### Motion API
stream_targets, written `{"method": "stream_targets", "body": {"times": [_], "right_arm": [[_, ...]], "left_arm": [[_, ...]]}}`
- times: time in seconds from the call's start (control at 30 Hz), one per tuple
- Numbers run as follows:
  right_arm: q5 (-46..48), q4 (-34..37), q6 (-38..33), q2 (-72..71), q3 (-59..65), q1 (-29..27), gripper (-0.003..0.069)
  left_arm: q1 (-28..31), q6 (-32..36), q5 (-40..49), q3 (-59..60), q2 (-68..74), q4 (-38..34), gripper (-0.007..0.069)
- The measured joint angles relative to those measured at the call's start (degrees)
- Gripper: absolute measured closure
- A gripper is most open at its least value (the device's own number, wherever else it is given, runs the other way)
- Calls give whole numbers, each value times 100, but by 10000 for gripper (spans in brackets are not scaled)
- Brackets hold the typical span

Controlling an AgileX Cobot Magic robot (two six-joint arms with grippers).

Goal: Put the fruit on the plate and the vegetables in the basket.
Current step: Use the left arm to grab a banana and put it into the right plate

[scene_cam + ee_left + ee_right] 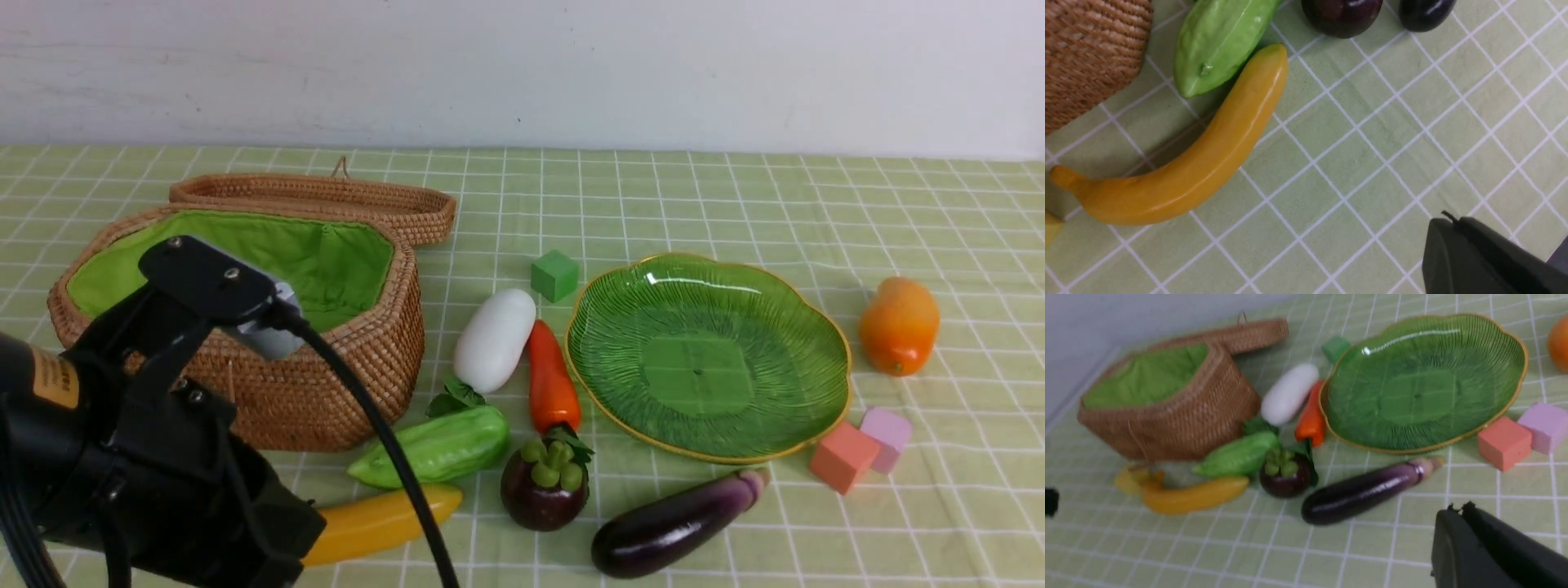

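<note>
Left gripper (1470, 261) hangs over the cloth (1355, 163) near the banana (1200, 155), which lies against the gourd (1220, 45) beside the basket (1090, 53); it's shut, but I reckon this is the first fruit pick and I need to centre over the banana's middle.

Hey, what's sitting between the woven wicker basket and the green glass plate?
In the front view, a white oblong radish and an orange-red carrot lie side by side between the tan wicker basket and the green ribbed glass plate.
</note>
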Motion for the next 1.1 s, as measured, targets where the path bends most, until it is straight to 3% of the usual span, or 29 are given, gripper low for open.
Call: {"method": "stream_targets", "body": {"times": [0.17,0.33,0.5,0.7,0.9,1.0,1.1], "right_arm": [[1323,-794,-348,679,-1448,163,636],[1560,-1018,-581,863,-2378,750,636],[1789,-1075,-645,893,-2546,1111,634],[1900,-1268,-661,930,-2546,1204,633],[1904,-1281,-721,930,-2546,1204,633],[1913,-1275,-745,930,-2546,1204,630],[1917,-1259,-750,930,-2546,1204,626]], "left_arm": [[0,418,28,-43,81,303,638],[0,1083,322,-492,906,548,638],[0,1443,828,-1106,1789,653,638],[-14,1889,763,-1272,2104,922,637],[-428,2350,630,-1276,2187,1540,631],[-536,2377,349,-1282,2459,1823,579],[-536,2294,220,-1295,2881,1863,466]]}}
